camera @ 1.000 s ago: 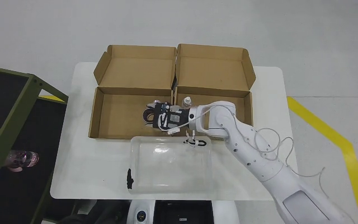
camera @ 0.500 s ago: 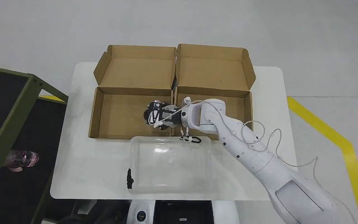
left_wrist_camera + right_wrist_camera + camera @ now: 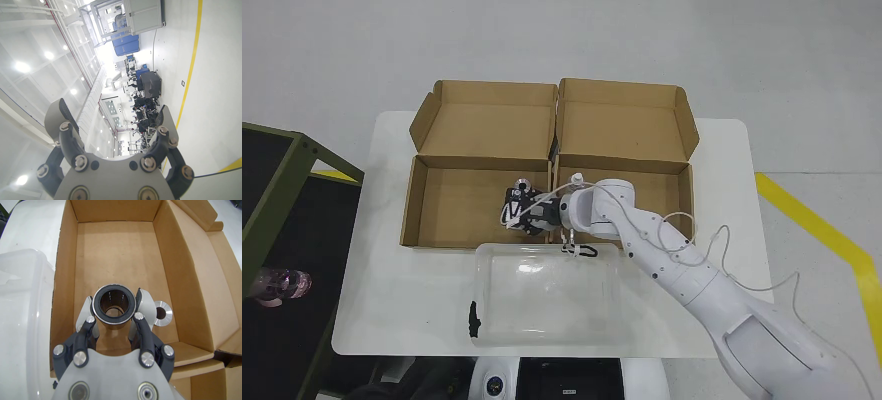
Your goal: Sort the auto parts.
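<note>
Gripping a black-rimmed bearing [image 3: 114, 319] tight in the right gripper [image 3: 115, 298], at the right end of the left box [image 3: 442, 205], near the middle of the top view. Just beside it, on the box floor, a silver ring [image 3: 168, 312]. Nothing in the left gripper [image 3: 112, 109], spread wide.

Bright, even overhead light leaves soft, faint shadows on the white table [image 3: 392, 300]. Beyond the left gripper [image 3: 113, 106], ceiling lamps [image 3: 21, 66] glare and wash out the hall. In the right gripper [image 3: 115, 296], the bearing [image 3: 114, 321] glints along its rim, and a metal disc [image 3: 163, 313] beside it gleams. Wrist views bow straight lines near their edges.
</note>
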Motion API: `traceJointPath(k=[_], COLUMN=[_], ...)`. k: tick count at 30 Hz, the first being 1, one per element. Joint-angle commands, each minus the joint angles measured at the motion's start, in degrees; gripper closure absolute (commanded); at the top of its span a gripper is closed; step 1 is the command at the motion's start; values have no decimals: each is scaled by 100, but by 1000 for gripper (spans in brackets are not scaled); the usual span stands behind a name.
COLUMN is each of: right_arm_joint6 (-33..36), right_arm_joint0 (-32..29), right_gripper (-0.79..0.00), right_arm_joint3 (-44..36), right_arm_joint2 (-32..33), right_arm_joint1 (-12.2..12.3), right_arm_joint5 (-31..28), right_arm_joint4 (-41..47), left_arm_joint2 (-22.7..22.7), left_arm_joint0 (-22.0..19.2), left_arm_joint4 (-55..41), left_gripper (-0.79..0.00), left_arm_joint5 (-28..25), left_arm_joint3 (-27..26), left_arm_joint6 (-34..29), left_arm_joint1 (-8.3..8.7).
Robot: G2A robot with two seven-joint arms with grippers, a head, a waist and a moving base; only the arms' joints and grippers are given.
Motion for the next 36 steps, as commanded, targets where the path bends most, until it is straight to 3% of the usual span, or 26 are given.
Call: traceJointPath(k=[1,3,9,11,25,27,36], right_arm_joint6=[-12,-17,-10,-3,-175,-173,-54], right_arm_joint0=[0,3,2,-12,-319,-428,-1259], right_gripper=[-219,-329,-388,-526,-570,-610,-637], right_arm_joint3=[45,77,91,67,-1003,-1281,-2628], right_arm_joint2=[-13,-18,42,72,696,826,1709], right_arm_joint1=[-19,-36,-54,-50,113,157,468], right_arm_joint5=[11,8,33,23,-63,-59,-141], right_arm_joint4=[-16,-32,-86,-115,36,38,-117], left_arm_joint2=[0,0,0,0,0,0,0], left_arm_joint0=[0,0,0,0,0,0,0], left_arm_joint4=[0,0,0,0,0,0,0], left_gripper=[-785,-785,-785,-785,-785,-785,-785], left_arm_joint5=[0,0,0,0,0,0,0], left_arm_joint3=[0,0,0,0,0,0,0], left_arm_joint6=[0,0,0,0,0,0,0], left_arm_joint1=[0,0,0,0,0,0,0])
